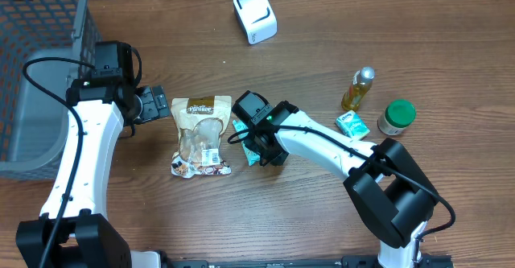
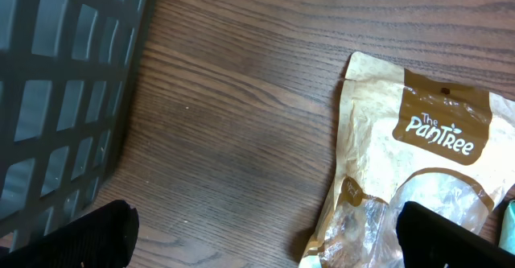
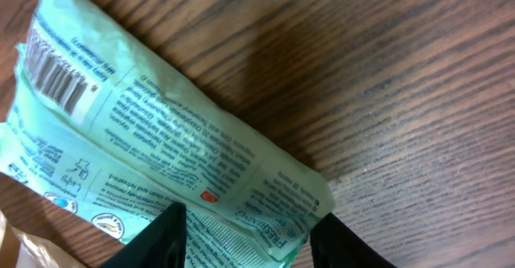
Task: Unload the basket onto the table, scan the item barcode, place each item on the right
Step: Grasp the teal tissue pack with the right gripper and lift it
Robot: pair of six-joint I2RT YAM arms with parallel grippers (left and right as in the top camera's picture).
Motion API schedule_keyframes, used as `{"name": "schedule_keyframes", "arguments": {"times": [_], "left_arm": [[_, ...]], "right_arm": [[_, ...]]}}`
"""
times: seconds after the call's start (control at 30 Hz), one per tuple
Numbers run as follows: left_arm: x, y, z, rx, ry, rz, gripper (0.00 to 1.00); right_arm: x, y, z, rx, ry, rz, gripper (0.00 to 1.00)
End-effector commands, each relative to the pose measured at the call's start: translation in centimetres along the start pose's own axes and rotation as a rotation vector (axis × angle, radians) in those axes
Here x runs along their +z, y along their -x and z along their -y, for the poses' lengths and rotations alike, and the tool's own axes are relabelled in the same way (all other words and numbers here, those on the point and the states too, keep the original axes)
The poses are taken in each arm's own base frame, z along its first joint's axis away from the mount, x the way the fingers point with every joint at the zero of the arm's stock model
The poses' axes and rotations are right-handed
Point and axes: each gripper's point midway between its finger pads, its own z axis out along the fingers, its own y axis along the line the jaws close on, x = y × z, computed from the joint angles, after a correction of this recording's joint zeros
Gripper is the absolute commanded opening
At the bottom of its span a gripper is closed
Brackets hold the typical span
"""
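A green printed packet [image 3: 161, 131] lies slanted on the wooden table, its barcode [image 3: 56, 79] facing up at its far end. My right gripper [image 3: 245, 248] is closing on the packet's near end, one finger [image 3: 153, 244] across it and the other against its crumpled edge. From overhead, the right gripper [image 1: 261, 143] covers most of the packet [image 1: 240, 128]. A white scanner [image 1: 255, 14] stands at the back of the table. My left gripper [image 2: 265, 244] hangs wide open over the table, one finger [image 2: 451, 240] above the corner of a brown Pantree pouch [image 2: 418, 163].
A dark mesh basket [image 1: 40, 67] fills the left side, close to the left arm. An oil bottle [image 1: 358, 89], a green-lidded jar [image 1: 396, 117] and a small green box [image 1: 352, 125] stand at the right. The pouch [image 1: 201, 135] lies between the grippers.
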Motion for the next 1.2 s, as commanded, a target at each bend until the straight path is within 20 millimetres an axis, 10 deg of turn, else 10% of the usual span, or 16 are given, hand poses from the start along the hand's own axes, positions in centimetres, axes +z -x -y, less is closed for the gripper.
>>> {"name": "schedule_keyframes", "arguments": {"times": [0.0,0.77,0.97,1.17], "left_arm": [[-0.5,0.6,-0.1,0.009,0.007,0.024,1.00],[-0.5,0.6,-0.1,0.009,0.007,0.024,0.99],[-0.5,0.6,-0.1,0.009,0.007,0.024,0.99],[-0.5,0.6,-0.1,0.009,0.007,0.024,1.00]], "right_arm": [[1.4,0.7,1.1,-0.045,-0.058,0.040,0.42],[-1.9,6.4,2.9,-0.018,-0.139,0.053,0.48],[-2.1,4.9,3.2,-0.003,-0.134,-0.050,0.82],[-2.1,4.3,3.0,-0.006,-0.128,-0.074,0.91]]}}
